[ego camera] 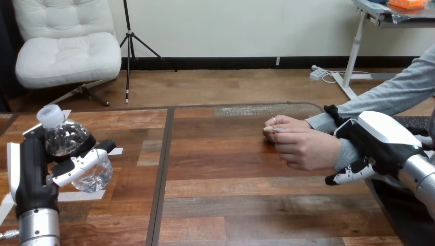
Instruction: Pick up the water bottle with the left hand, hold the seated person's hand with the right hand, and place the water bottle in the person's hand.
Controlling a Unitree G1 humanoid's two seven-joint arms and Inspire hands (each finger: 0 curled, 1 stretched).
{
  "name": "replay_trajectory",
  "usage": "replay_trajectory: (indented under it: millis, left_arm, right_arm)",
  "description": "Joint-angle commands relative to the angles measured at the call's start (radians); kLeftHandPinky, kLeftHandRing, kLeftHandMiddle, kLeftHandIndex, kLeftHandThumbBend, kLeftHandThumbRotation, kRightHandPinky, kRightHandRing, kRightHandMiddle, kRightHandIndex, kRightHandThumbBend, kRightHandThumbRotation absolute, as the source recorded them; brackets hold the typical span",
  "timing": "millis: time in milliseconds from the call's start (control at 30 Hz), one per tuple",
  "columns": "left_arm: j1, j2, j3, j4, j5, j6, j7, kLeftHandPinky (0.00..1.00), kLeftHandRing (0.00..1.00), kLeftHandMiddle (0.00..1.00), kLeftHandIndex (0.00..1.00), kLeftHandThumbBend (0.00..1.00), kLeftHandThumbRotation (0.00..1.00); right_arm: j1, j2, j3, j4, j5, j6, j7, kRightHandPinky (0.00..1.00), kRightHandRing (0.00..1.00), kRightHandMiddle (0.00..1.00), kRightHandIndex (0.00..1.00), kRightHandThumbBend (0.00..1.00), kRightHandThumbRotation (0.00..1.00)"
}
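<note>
The bench [246,205] is a wooden top of mixed brown planks, with a dark seam running from 12 to 6 o'clock left of centre. Strips of white tape [77,195] lie on it at 8 to 9 o'clock.

At 9 o'clock, the left robot hand [31,174] grips a clear plastic water bottle [69,138], with its fingers [82,161] curled round the body. The bottle leans, its white cap [51,115] pointing toward 11 o'clock. The fingers cover much of its lower half, so I cannot tell whether its base touches the bench.

At 3 o'clock, the person's hands [300,146] are held together low over the bench, well apart from the bottle. A grey sleeve [390,97] runs off toward 2 o'clock. The right robot hand [379,138] is closed on the person's wrist [344,154]. One black tip shows above the sleeve and white-shelled fingers [351,174] curl beneath. Its shell hides most of the wrist. The silver forearm [420,177] is cut off by the right edge.
</note>
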Motion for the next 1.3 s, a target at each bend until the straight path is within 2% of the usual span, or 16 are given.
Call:
replay_trajectory:
  millis: [0, 267, 467, 867, 1067, 1267]
  left_arm:
    - [-0.050, 0.001, 0.013, -0.058, -0.004, -0.032, 0.001, 0.24, 0.29, 0.34, 0.36, 0.72, 0.00]
    - [-0.052, 0.004, 0.010, -0.048, -0.003, -0.043, -0.004, 0.24, 0.29, 0.34, 0.36, 0.72, 0.00]
    - [-0.051, 0.001, 0.010, -0.048, -0.001, -0.040, 0.000, 0.24, 0.29, 0.34, 0.36, 0.72, 0.00]
    - [-0.039, -0.004, 0.006, -0.078, 0.002, -0.007, 0.002, 0.25, 0.30, 0.34, 0.37, 0.73, 0.00]
    - [-0.040, -0.005, 0.005, -0.072, -0.007, -0.015, -0.009, 0.25, 0.30, 0.34, 0.37, 0.72, 0.00]
    - [-0.036, -0.005, 0.000, -0.077, 0.002, -0.020, -0.009, 0.25, 0.30, 0.34, 0.37, 0.72, 0.00]
  right_arm:
    - [-0.050, 0.010, -0.027, 0.011, 0.020, -0.021, -0.023, 0.14, 0.20, 0.26, 0.28, 0.76, 0.00]
    - [-0.051, 0.012, -0.027, 0.015, 0.017, -0.027, -0.032, 0.15, 0.21, 0.27, 0.29, 0.77, 0.00]
    - [-0.051, 0.015, -0.028, 0.027, 0.010, -0.046, -0.064, 0.16, 0.21, 0.27, 0.29, 0.78, 0.00]
    - [-0.054, 0.019, -0.020, 0.033, -0.011, -0.042, -0.107, 0.15, 0.20, 0.25, 0.28, 0.78, 0.00]
    - [-0.055, 0.025, -0.023, 0.040, -0.023, -0.056, -0.144, 0.15, 0.20, 0.26, 0.28, 0.79, 0.00]
    - [-0.061, 0.033, -0.019, 0.064, -0.051, -0.086, -0.218, 0.15, 0.20, 0.26, 0.27, 0.81, 0.00]
